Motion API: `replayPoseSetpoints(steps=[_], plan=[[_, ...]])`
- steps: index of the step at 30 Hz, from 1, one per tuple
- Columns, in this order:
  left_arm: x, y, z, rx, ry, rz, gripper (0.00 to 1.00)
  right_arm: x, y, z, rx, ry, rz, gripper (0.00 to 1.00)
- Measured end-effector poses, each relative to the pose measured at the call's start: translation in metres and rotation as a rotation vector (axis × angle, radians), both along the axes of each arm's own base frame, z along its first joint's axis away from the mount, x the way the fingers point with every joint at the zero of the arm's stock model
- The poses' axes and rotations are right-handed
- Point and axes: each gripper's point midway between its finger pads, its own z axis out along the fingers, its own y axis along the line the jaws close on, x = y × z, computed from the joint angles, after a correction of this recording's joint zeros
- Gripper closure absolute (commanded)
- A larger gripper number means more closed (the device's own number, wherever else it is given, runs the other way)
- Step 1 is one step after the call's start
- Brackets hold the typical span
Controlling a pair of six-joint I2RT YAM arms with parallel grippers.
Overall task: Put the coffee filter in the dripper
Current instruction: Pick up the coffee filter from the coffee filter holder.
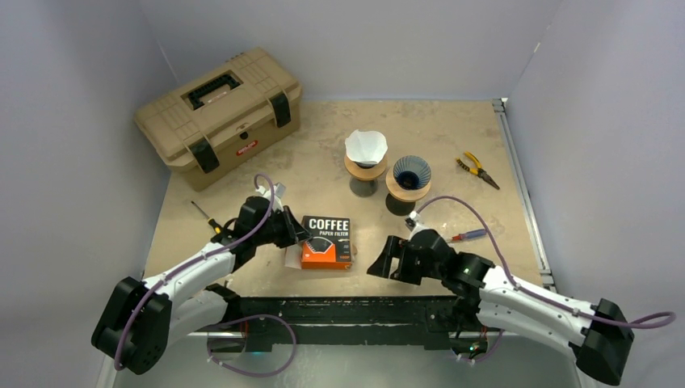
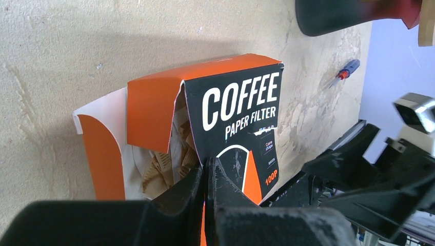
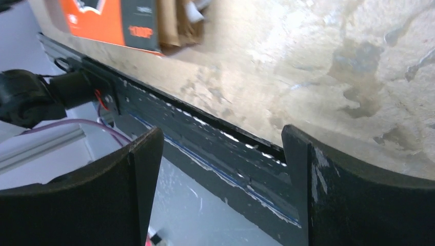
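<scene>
An orange-and-black coffee filter box (image 1: 327, 241) lies open on the table, with brown paper filters (image 2: 164, 169) showing inside it. My left gripper (image 1: 300, 234) is shut on the edge of the box's black front panel (image 2: 231, 118) at its open end. The blue ribbed dripper (image 1: 411, 174) stands empty on a wooden base at centre back. Beside it a second dripper holds a white filter (image 1: 366, 149). My right gripper (image 1: 381, 265) hovers open and empty to the right of the box, over the table's near edge.
A tan toolbox (image 1: 218, 113) stands at the back left. Yellow-handled pliers (image 1: 478, 170) lie at the back right. One screwdriver (image 1: 206, 217) lies left of the box, and another (image 1: 468, 235) lies by the right arm. A black rail (image 1: 339, 311) runs along the near edge.
</scene>
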Motion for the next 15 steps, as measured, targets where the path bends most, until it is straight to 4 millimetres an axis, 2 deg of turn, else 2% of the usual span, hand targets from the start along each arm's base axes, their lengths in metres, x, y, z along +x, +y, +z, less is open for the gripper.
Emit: replayPoseSetpoints(steps=[3, 7, 10, 15], plan=[[0.0, 0.0, 0.0, 0.0, 0.0, 0.0, 1.0, -0.001, -0.003, -0.02, 0.026, 0.069, -0.008, 0.15], [0.0, 0.0, 0.0, 0.0, 0.0, -0.001, 1.0, 0.012, -0.017, -0.034, 0.144, 0.117, -0.099, 0.15], [0.0, 0.0, 0.0, -0.001, 0.0, -0.001, 1.0, 0.018, -0.02, -0.031, 0.24, 0.114, -0.125, 0.15], [-0.001, -0.007, 0.003, -0.046, -0.01, -0.014, 1.0, 0.023, -0.011, -0.016, 0.369, 0.078, -0.097, 0.17]])
